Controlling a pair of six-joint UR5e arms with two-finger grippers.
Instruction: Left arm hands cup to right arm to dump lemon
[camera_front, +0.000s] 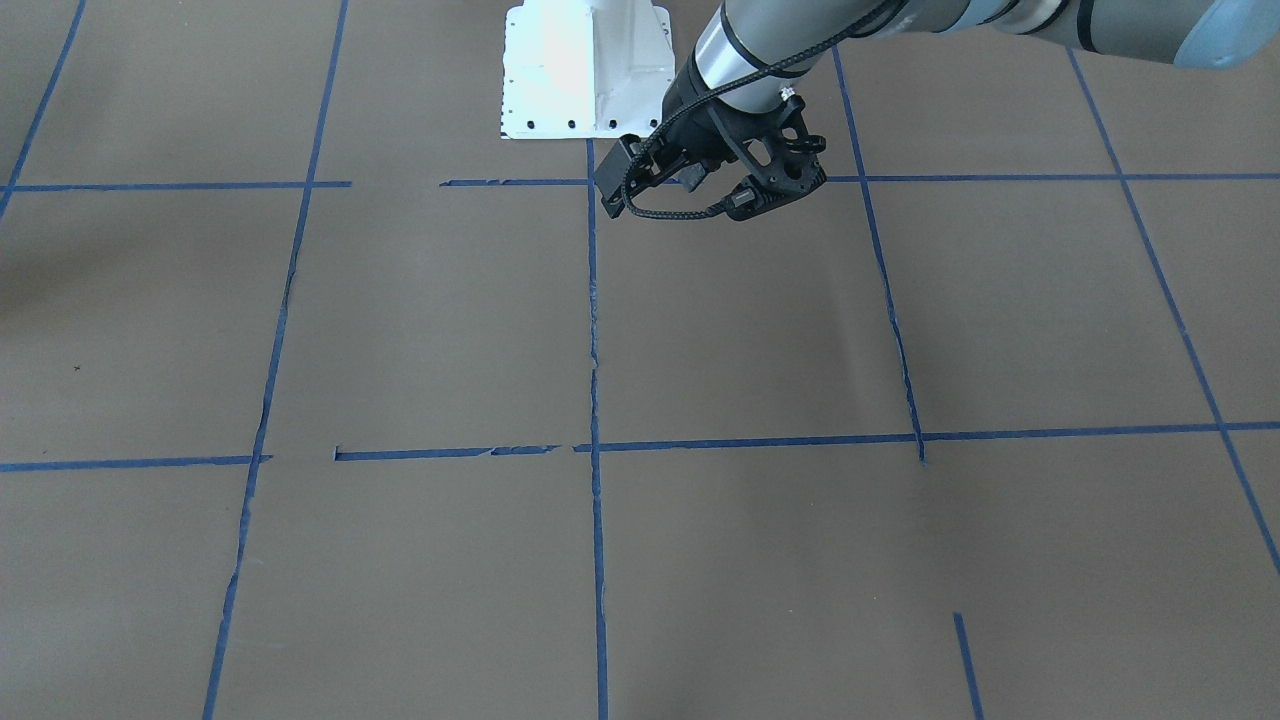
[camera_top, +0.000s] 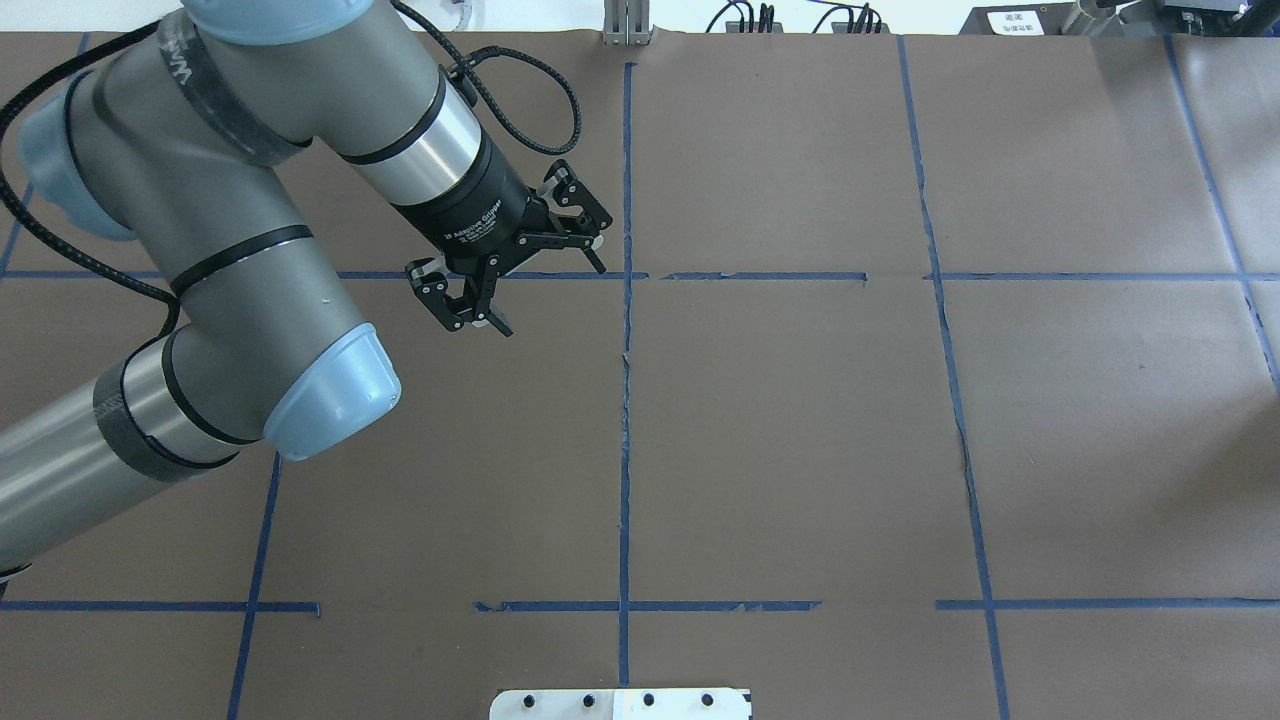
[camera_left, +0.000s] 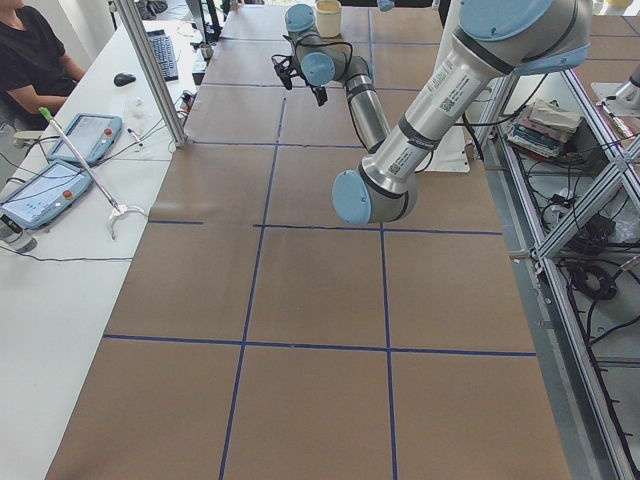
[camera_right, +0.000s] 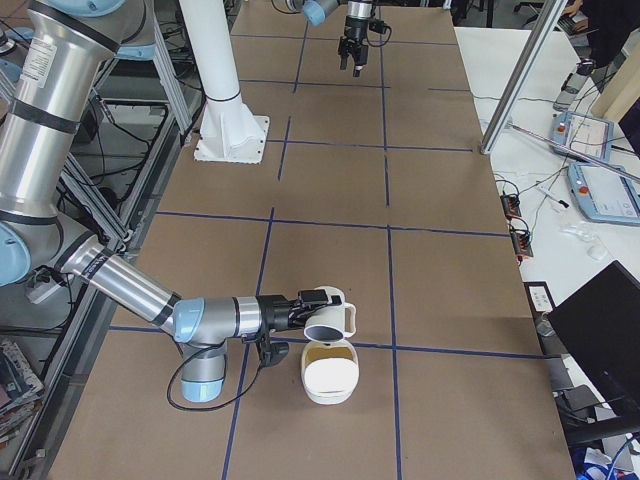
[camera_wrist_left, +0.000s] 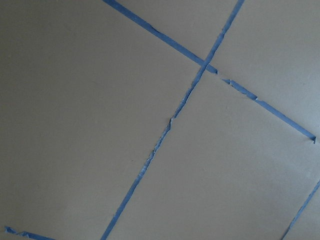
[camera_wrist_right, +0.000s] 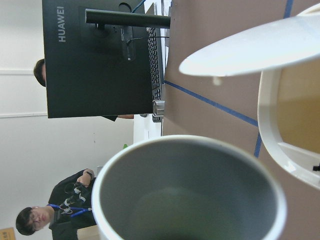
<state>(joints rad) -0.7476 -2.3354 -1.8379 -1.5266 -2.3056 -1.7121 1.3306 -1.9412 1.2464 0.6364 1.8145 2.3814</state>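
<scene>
My left arm's black open-frame gripper (camera_top: 553, 299) hangs open and empty over the table's middle cross of blue tape; it also shows in the front view (camera_front: 700, 188). The left wrist view shows only bare brown paper and tape. In the exterior right view my right gripper (camera_right: 300, 305) is at the white cup (camera_right: 328, 318), which lies tipped on its side above an open white container (camera_right: 330, 378). That gripper is closed on the cup. The right wrist view looks into the cup's grey inside (camera_wrist_right: 190, 200), which looks empty. No lemon shows.
The container's raised lid (camera_wrist_right: 250, 47) and tan inside (camera_wrist_right: 297, 107) fill the right wrist view's right side. A white arm base (camera_front: 585, 70) stands at the table's robot side. Operators, a monitor (camera_wrist_right: 100, 55) and tablets (camera_right: 590, 135) are beyond the table's edge.
</scene>
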